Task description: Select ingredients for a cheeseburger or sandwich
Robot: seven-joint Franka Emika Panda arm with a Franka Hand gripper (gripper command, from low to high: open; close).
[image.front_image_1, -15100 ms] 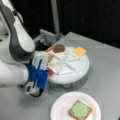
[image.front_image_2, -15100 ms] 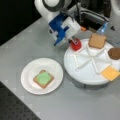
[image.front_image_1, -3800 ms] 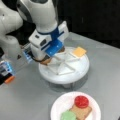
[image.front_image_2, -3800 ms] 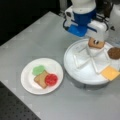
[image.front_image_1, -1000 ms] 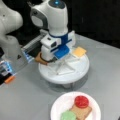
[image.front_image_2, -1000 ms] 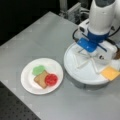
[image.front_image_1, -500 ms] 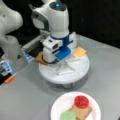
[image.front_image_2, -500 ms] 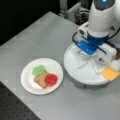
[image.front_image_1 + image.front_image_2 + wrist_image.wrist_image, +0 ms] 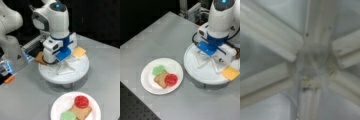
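We see the white-and-blue robot hand (image 9: 56,58) low over the round white divided tray (image 9: 80,70), near its hub; in a front view it (image 9: 207,50) hangs above the tray's (image 9: 205,72) ridged dividers. Whether its jaws are apart or together we cannot tell, since the body hides them. The wrist view shows only the pale dividers (image 9: 312,62) meeting at the hub, very close. A yellow-orange cheese square (image 9: 79,51) lies at the tray's far edge, and a tan-brown toast square (image 9: 40,58) shows at a front view's left of the hand. On the grey worktop (image 9: 165,32) sits a round white paper plate (image 9: 147,82) holding the sandwich so far: a toast square (image 9: 161,79) with a red disc (image 9: 171,79) on it and a green disc (image 9: 158,70) touching its edge
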